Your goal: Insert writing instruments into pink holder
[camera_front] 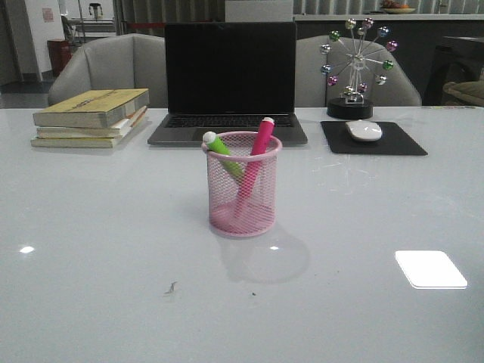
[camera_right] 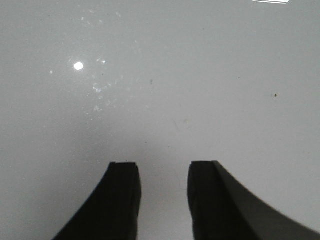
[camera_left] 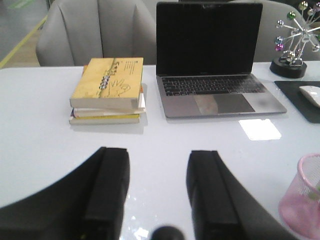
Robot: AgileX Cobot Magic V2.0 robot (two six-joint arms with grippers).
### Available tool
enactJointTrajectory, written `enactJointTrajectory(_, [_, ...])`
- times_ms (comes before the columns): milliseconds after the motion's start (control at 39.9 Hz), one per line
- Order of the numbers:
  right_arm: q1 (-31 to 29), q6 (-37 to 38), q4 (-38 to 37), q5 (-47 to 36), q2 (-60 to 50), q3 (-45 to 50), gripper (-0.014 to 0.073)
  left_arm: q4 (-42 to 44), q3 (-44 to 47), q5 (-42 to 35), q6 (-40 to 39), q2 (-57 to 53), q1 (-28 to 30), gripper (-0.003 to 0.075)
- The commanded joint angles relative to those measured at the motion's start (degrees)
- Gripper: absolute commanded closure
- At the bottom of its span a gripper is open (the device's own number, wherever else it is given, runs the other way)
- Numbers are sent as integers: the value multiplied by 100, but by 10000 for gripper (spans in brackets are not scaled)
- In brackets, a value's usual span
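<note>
The pink holder (camera_front: 243, 185) stands upright in the middle of the table. Inside it lean a green marker (camera_front: 222, 155) and a hot pink marker (camera_front: 257, 155), their upper ends sticking out above the rim. In the left wrist view the holder (camera_left: 303, 197) shows only as a pink mesh edge, off to one side of my left gripper (camera_left: 158, 152). That gripper is open, with bare table between its fingers. My right gripper (camera_right: 164, 165) is open too, over bare tabletop. Neither gripper appears in the front view.
Behind the holder sits an open laptop (camera_front: 229, 83). A stack of books (camera_front: 92, 117) lies at the back left. At the back right a white mouse (camera_front: 364, 130) rests on a black pad (camera_front: 372, 138), with a bead ornament (camera_front: 355, 64) behind it. Grey chairs stand beyond the table.
</note>
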Motion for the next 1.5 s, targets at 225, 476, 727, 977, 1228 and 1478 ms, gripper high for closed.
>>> enactJointTrajectory(225, [307,-22,-47,-469,-59,-152,230,-183,568,-418,-9,-511,22,402])
enactJointTrajectory(476, [307,-22,-54,-475,-59,-152,230,-60,568,-1046,1,-396,31,402])
enactJointTrajectory(727, [307,-22,-54,-475,-59,-152,230,39,568,-1122,1,-92,495,402])
enactJointTrajectory(977, [307,-22,-54,-475,-59,-152,338,39,568,-1127,1,-91,699,402])
enactJointTrajectory(1228, [307,-22,-54,-536,-59,-152,547,39,568,-1127,1,-69,699,402])
enactJointTrajectory(1478, [307,-22,-54,-627,-59,-152,544,39,568,-1127,1,-69,699,402])
